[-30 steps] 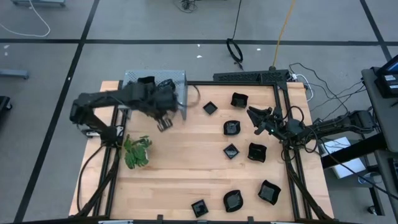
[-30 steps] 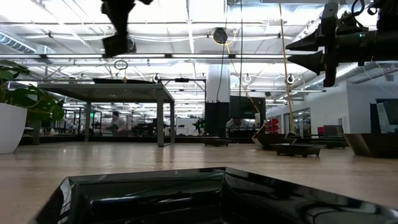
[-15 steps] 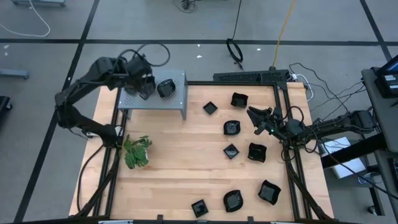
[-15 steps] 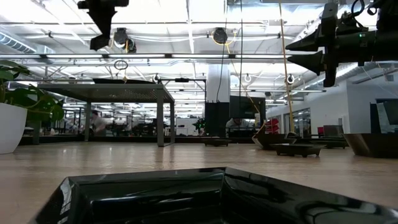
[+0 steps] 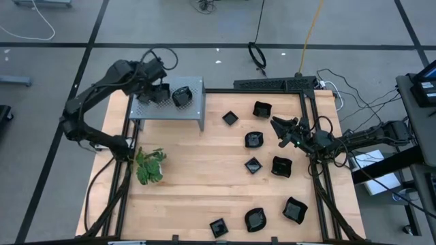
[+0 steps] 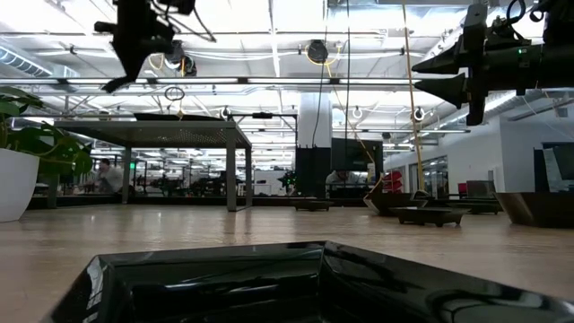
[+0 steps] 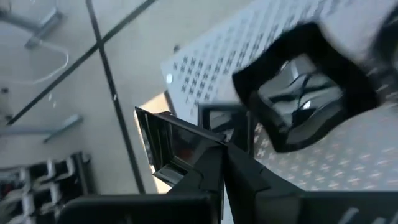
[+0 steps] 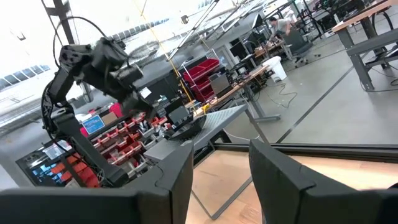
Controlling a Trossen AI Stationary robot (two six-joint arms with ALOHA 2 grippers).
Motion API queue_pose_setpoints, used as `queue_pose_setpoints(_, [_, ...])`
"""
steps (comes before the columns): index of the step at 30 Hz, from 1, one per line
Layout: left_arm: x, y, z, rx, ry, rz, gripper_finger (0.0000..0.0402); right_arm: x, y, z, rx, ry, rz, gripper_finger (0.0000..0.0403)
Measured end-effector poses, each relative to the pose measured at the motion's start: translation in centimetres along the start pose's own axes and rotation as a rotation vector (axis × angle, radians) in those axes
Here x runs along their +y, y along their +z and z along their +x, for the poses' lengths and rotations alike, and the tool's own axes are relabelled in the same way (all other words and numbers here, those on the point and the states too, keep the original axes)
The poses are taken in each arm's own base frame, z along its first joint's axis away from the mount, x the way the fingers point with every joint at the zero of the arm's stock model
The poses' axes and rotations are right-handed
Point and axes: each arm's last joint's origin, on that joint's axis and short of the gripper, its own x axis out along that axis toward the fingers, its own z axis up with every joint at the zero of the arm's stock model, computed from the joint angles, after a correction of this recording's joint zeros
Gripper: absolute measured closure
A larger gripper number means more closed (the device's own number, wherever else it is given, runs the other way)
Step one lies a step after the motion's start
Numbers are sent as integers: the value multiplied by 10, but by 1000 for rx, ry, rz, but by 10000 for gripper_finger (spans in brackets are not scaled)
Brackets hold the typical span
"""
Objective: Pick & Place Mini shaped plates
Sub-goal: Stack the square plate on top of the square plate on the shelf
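Note:
Several mini shaped plates (image 5: 253, 139), glossy and black, lie scattered over the right half of the wooden table (image 5: 197, 184). More plates rest on top of the grey perforated shelf (image 5: 170, 112), also seen in the left wrist view (image 7: 298, 87). My left gripper (image 5: 160, 92) hangs over the shelf top just left of those plates, shut on the rim of a small square black plate (image 7: 177, 146). Over the table's right side my right gripper (image 5: 281, 129) stands open with nothing between its fingers (image 8: 273, 174).
A green leafy plant (image 5: 150, 165) in a white pot stands at the table's left edge. Black frame rails run along the table's sides and far right corner. A plate (image 6: 269, 287) sits right in front of the low camera. A person (image 6: 108, 177) moves far behind.
My left arm swung from in front of the shelf up and back over the shelf top, then shifted slightly. The right arm has not moved.

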Motion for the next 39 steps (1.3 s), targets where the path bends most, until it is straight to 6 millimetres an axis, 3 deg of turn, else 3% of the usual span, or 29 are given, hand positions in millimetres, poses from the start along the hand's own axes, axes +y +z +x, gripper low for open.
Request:
queue_pose_setpoints(7, [-5,-8,28,91,76,-9,386,0,0,0,0,0,0,259])
queue_pose_setpoints(16, [-8,2,32,20,48,-173,388,0,0,0,0,0,0,259])
queue_pose_setpoints(39, [-31,17,56,82,87,-224,384,0,0,0,0,0,0,259])
